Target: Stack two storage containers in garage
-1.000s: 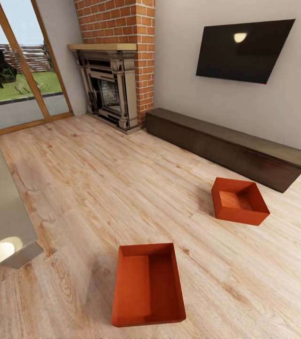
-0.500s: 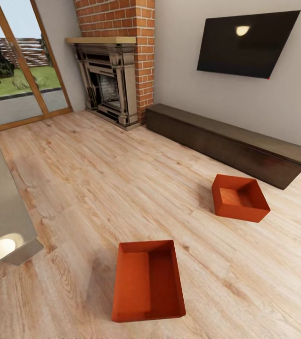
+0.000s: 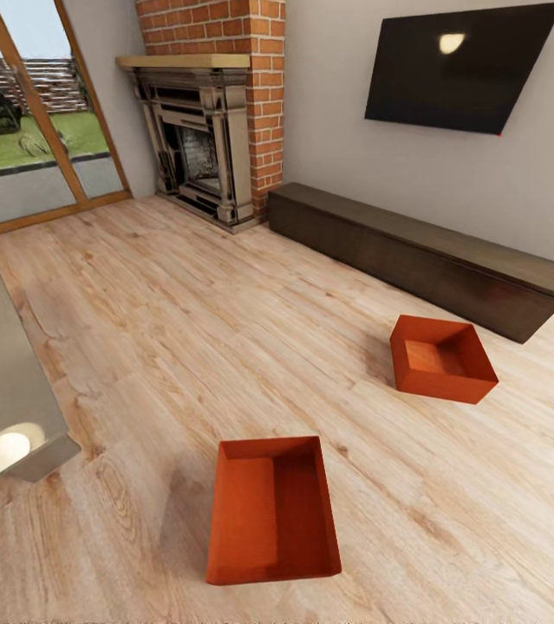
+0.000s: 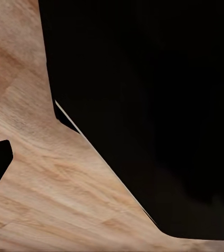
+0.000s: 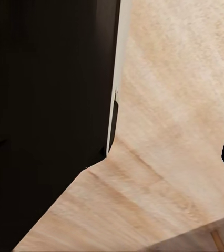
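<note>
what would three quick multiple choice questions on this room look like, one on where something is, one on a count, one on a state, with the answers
1. Where does the farther orange box sit?
A. on the long dark cabinet
B. on the wood floor in front of the long dark cabinet
C. inside the fireplace

2. How many orange boxes are on the floor?
A. one
B. two
C. three

3. What state is the nearer orange box in?
A. open on top and empty
C. tipped on its side
B. stacked on the other box

Answers:
1. B: in the head view it rests on the wood floor, just short of the cabinet under the TV.
2. B: two boxes lie apart on the planks, one near and one farther off.
3. A: its bare inner bottom shows, with nothing in it, and it stands flat and alone.
</note>
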